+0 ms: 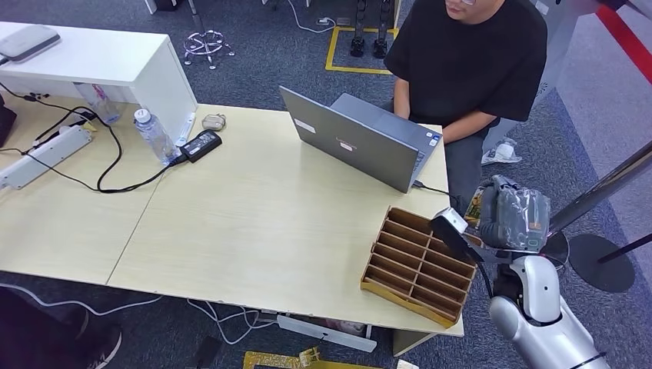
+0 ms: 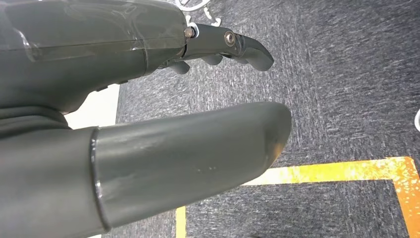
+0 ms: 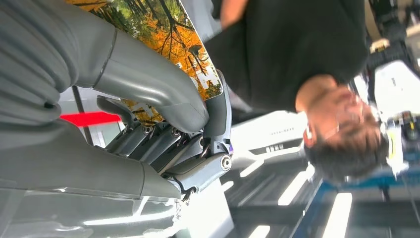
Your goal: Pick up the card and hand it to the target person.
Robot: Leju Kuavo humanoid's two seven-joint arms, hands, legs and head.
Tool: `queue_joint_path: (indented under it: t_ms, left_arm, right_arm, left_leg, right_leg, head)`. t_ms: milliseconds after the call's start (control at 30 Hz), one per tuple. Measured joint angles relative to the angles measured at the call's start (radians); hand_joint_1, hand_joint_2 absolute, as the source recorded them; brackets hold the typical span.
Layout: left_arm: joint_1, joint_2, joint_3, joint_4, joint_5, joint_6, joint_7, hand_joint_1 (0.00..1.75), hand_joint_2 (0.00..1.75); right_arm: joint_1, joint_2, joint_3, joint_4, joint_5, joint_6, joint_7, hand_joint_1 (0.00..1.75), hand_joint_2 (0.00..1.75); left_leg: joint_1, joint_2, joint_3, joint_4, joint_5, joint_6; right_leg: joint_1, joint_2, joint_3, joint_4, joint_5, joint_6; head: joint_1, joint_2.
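My right hand (image 1: 513, 219) is raised just past the table's right edge, beside the wooden slotted rack (image 1: 419, 265). It pinches the card (image 3: 163, 29), printed with orange autumn trees, between thumb and fingers (image 3: 218, 124). In the head view a sliver of the card (image 1: 475, 206) peeks out on the hand's left. The person (image 1: 461, 61) in a black T-shirt sits behind the open grey laptop (image 1: 361, 138), both hands down by the table's edge. The right wrist view has the person (image 3: 297, 49) beyond the card. My left hand (image 2: 148, 124) hangs over dark carpet, fingers apart, holding nothing.
On the pale wooden table (image 1: 254, 223) lie a water bottle (image 1: 154, 134), a black power adapter (image 1: 201, 144), a white power strip (image 1: 42, 157) and cables. A white cabinet (image 1: 108, 61) stands at the back left. A slanted metal pole (image 1: 600, 192) with a round base (image 1: 603, 261) is on my right.
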Motion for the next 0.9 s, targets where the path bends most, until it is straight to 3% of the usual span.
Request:
queue_joint_path:
  t_ms: [167, 367, 600, 900]
  left_arm:
    - [-0.001, 0.000, -0.002, 0.000, -0.012, -0.001, -0.003, 0.00, 0.00]
    - [-0.001, 0.000, -0.004, 0.000, -0.027, -0.001, -0.003, 0.00, 0.00]
    - [-0.003, 0.000, -0.014, 0.000, -0.042, -0.008, -0.006, 0.00, 0.00]
    - [-0.004, 0.000, -0.027, 0.000, -0.047, -0.007, -0.006, 0.00, 0.00]
  right_arm:
    - [-0.052, 0.006, -0.014, 0.057, -0.020, -0.047, -0.040, 1.63, 1.75]
    - [-0.104, 0.025, -0.026, 0.156, -0.047, -0.084, -0.078, 1.74, 1.75]
    - [-0.149, 0.069, -0.057, 0.308, -0.087, -0.089, -0.170, 1.75, 1.75]
    - [-0.172, 0.120, -0.099, 0.433, -0.079, -0.090, -0.188, 1.75, 1.75]
  left_leg:
    - [0.000, 0.000, 0.000, 0.000, 0.000, 0.000]
    - [0.000, 0.000, 0.000, 0.000, 0.000, 0.000]
    - [0.000, 0.000, 0.000, 0.000, 0.000, 0.000]
    - [0.000, 0.000, 0.000, 0.000, 0.000, 0.000]
  right_leg:
    - [0.000, 0.000, 0.000, 0.000, 0.000, 0.000]
    - [0.000, 0.000, 0.000, 0.000, 0.000, 0.000]
    - [0.000, 0.000, 0.000, 0.000, 0.000, 0.000]
    - [0.000, 0.000, 0.000, 0.000, 0.000, 0.000]
  head:
    - [0.000, 0.000]
    - [0.000, 0.000]
    - [0.000, 0.000]
    - [0.000, 0.000]
